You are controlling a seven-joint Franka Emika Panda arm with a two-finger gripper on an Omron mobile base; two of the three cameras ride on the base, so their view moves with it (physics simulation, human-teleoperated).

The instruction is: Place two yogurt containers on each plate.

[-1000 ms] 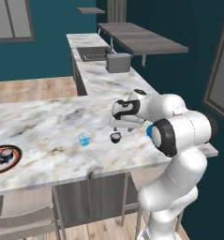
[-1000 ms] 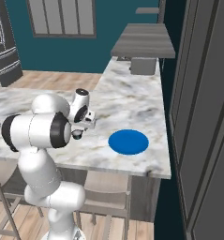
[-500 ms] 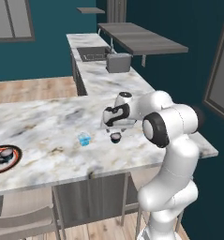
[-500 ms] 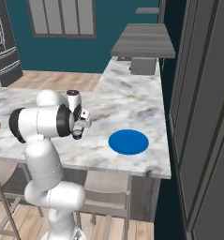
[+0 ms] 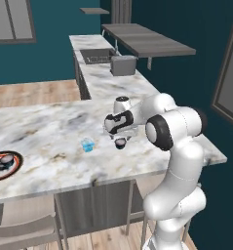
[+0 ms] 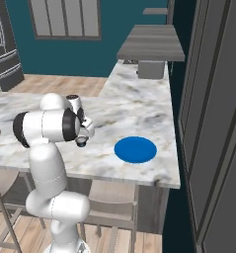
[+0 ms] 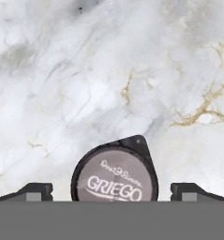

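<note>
Right then, the big white marble counter with grey and gold veins (image 5: 45,127) stretched across the kitchen, and the white robot arm with dark joints (image 5: 174,132) bent over it from the 4 o'clock corner of the left base view. In the right base view, the plain bright blue round plate (image 6: 135,149) lay flat on the counter, at about 3 o'clock from the arm's hand and near it. Far off at 9 o'clock in the left base view sat the round plate with the black rim, red-orange ring and pale middle, cut by the picture's edge, with two small dark tubs (image 5: 2,164) on it.

A grey box-shaped toaster (image 5: 123,65) stood well back on the far counter at 12 o'clock.

The two-finger gripper (image 5: 119,135) pointed down at the counter. Its jaws stood wide apart, one dark tip at each side of the hand view, and they held nothing. Between them, at 6 o'clock in that view, sat the small round dark yogurt tub with a pale grey lid that read GRIEGO (image 7: 115,177). It rested on the marble, and neither tip touched it.

The tiny pale see-through blue tub (image 5: 87,145) stood on the counter at 9 o'clock from the gripper, a little way apart.
</note>
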